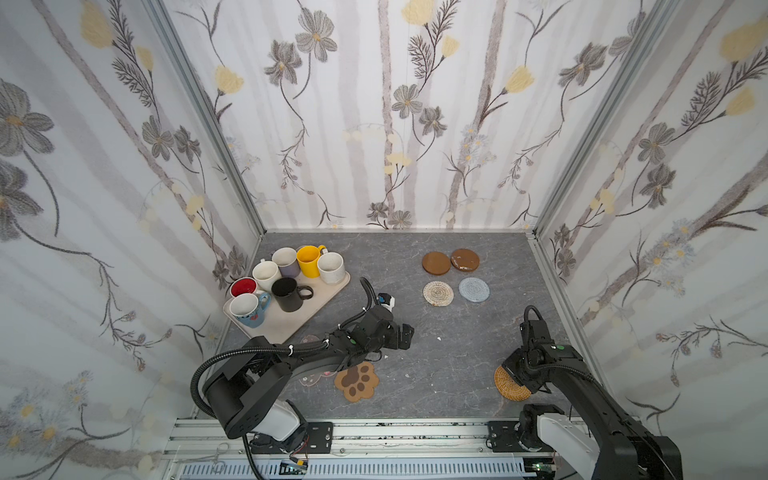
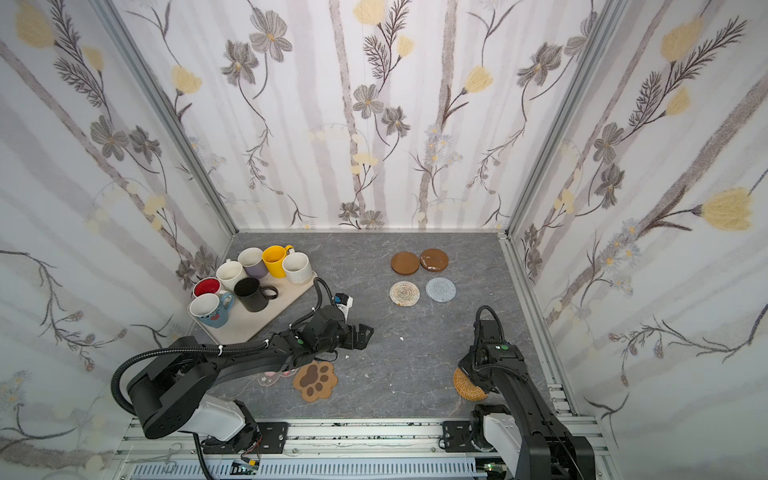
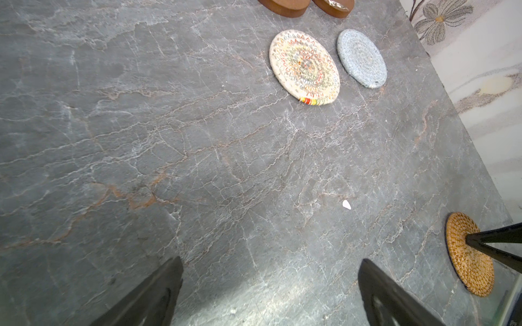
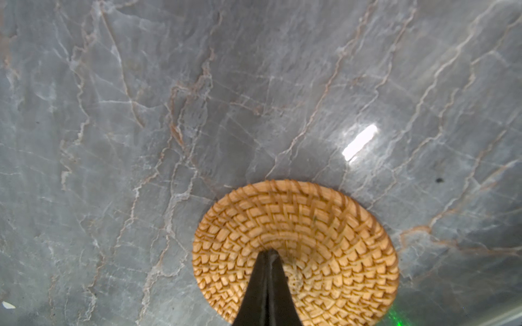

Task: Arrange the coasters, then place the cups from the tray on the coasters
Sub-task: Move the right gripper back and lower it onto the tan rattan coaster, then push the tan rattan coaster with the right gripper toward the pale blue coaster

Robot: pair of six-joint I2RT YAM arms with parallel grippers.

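Several cups stand on the beige tray (image 1: 318, 305) at the back left, among them a yellow one (image 1: 309, 259) and a black one (image 1: 286, 293). Two brown wooden coasters (image 1: 436, 263), a pale woven one (image 1: 438, 293) and a grey one (image 1: 474, 289) lie in a square at the back right. My right gripper (image 4: 269, 252) is shut, its tips pressing down on the tan rattan coaster (image 4: 324, 231) near the front right. My left gripper (image 3: 269, 262) hangs open over bare table, holding nothing. The paw coaster (image 1: 357, 380) lies at the front; the clear flowered coaster (image 2: 270, 376) is partly hidden under the left arm.
Papered walls close in the grey stone table (image 1: 453, 357) on three sides, and the right wall runs close beside the rattan coaster. A few small white chips (image 3: 346, 204) lie on the table. A metal rail (image 1: 395, 432) runs along the front edge.
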